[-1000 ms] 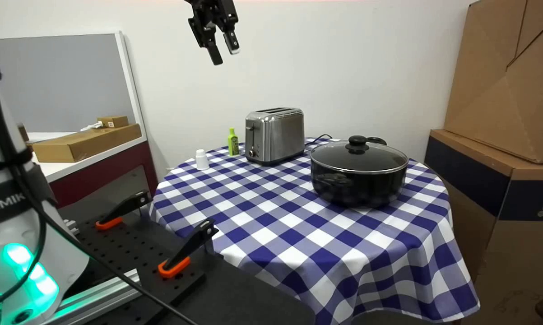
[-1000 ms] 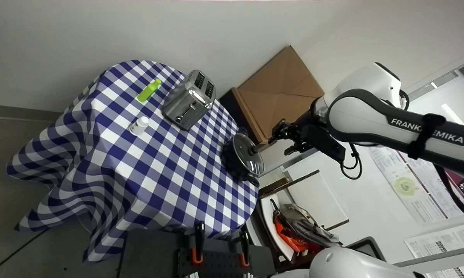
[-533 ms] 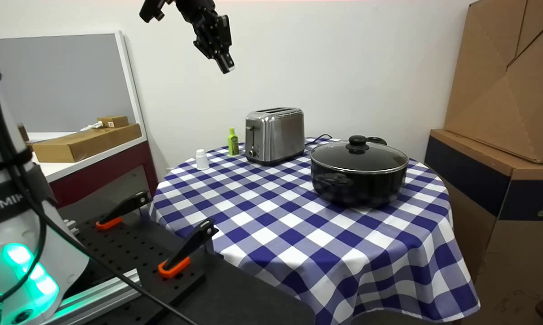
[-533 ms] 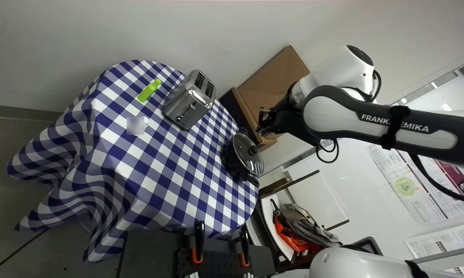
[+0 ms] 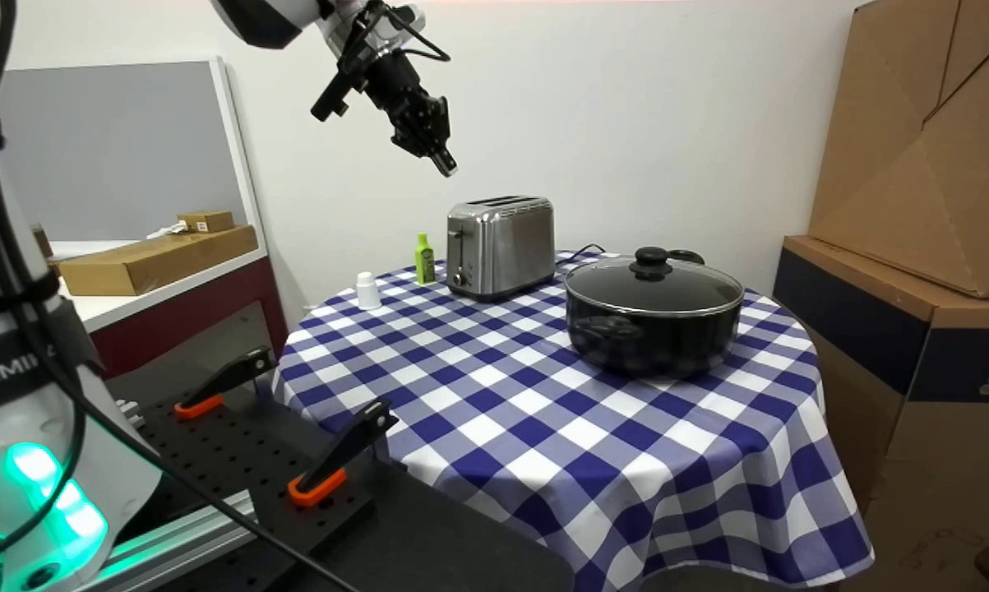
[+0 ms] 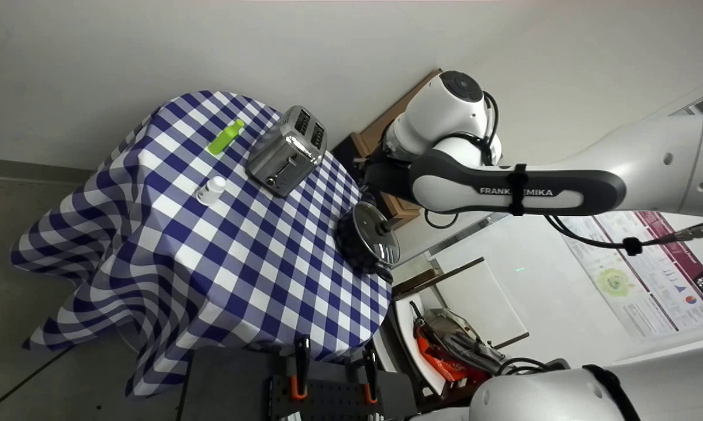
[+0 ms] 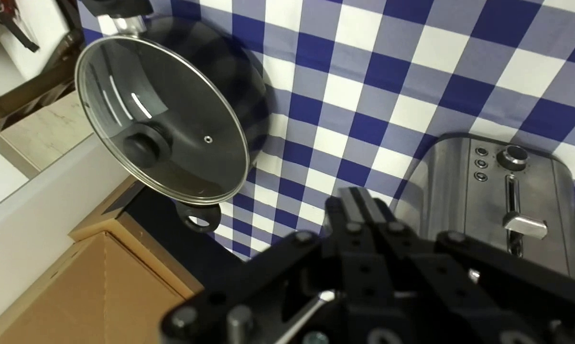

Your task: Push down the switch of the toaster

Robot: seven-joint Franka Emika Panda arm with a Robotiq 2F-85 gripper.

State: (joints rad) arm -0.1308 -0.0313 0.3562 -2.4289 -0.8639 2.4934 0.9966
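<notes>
The claw (image 7: 361, 204) is clenched, with its two fingers (image 7: 350, 206) pressed side by side. In the wrist view, the front of the silver toaster (image 7: 488, 210) is at 3 o'clock from the claw, and its switch (image 7: 525, 225), in a long slot (image 7: 513, 193), is that way too, with a gap in between. A round knob (image 7: 513, 157) is at 12 o'clock from the switch, and three small buttons (image 7: 481, 163) are at 9 o'clock from the knob. In both exterior views, the switch sits high in the slot. In an exterior view, the claw (image 5: 450, 171) hangs in the air, tipped down, and the toaster is below it at 5 o'clock, apart from it. In an exterior view, the arm (image 6: 497, 202) hides most of the claw. The toaster stands upright on a blue and white checked cloth (image 5: 502, 419). In an exterior view, a green bottle (image 5: 425, 260) stands just beside the toaster at 9 o'clock, a little white bottle (image 5: 368, 293) is a bit farther off between 8 and 9 o'clock, and a black pot (image 5: 654, 344) with a see-through lid (image 5: 626, 289) sits at 4 o'clock. A big brown box (image 5: 938, 164) is at 2 o'clock from the pot. Two black and orange clamps (image 5: 348, 446) are at 9 o'clock from the cloth.
</notes>
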